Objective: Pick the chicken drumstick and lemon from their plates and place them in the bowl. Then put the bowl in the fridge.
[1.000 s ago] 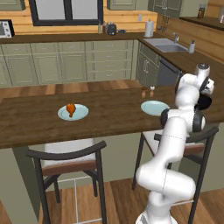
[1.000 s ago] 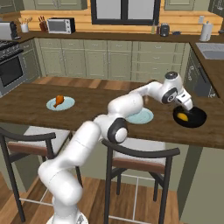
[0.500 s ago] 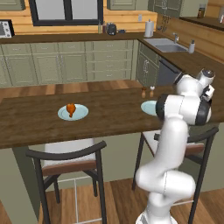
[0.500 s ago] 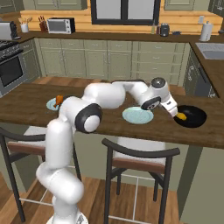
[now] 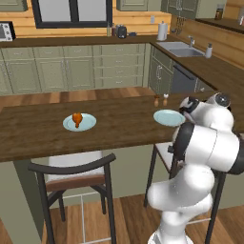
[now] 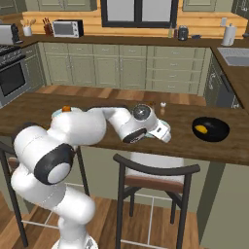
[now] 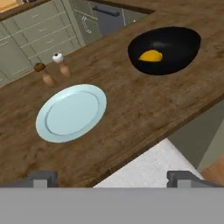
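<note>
Arm swung back, lemon [image 7: 150, 56] in bowl [image 7: 175, 52]

Even, bright rendered light, soft shadows, sharp.

We see the black bowl [image 6: 210, 130] sitting on the wooden counter [image 6: 194, 146] at right, the lemon [image 6: 200, 129] lying inside it. The white arm [image 6: 97, 127] stretches across the counter's front edge, above a dark bar stool [image 6: 154, 182]. Behind stand sage-green cabinets [image 6: 121, 68] and a microwave [image 6: 67, 28].
</note>
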Robot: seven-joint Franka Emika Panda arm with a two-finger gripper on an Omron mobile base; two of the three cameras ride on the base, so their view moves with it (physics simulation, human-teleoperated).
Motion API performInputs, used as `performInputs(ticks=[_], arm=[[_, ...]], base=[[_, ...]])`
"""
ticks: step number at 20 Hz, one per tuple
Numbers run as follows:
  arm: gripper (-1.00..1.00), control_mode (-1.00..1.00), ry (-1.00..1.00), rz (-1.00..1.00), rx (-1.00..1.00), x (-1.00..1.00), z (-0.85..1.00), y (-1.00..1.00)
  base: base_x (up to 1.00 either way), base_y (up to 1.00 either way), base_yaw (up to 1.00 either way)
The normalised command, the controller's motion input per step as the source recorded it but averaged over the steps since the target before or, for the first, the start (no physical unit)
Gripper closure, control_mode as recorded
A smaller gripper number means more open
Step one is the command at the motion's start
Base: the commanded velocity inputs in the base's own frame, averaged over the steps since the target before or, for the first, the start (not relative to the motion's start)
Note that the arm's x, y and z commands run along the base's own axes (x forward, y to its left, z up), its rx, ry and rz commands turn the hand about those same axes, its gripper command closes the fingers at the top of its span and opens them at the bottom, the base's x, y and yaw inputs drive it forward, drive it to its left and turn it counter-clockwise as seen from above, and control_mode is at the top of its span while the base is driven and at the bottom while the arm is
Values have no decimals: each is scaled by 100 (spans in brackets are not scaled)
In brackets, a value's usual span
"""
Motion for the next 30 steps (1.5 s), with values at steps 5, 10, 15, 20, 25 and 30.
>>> performInputs(ticks=[5,10,15,20,25,30], arm=[[-100,-100,20,44,0,-59,92,99],[-100,-100,21,34,-2,-13,23,100],[-100,-100,4,18,0,0,0,100],[-100,-100,0,5,-12,-56,-3,24],[-100,-100,0,0,-9,-98,0,-3],[-100,-100,0,0,0,-78,0,0]], base=[[0,0,0],[0,0,0],[0,0,0],[0,0,0],[0,0,0],[0,0,0]])
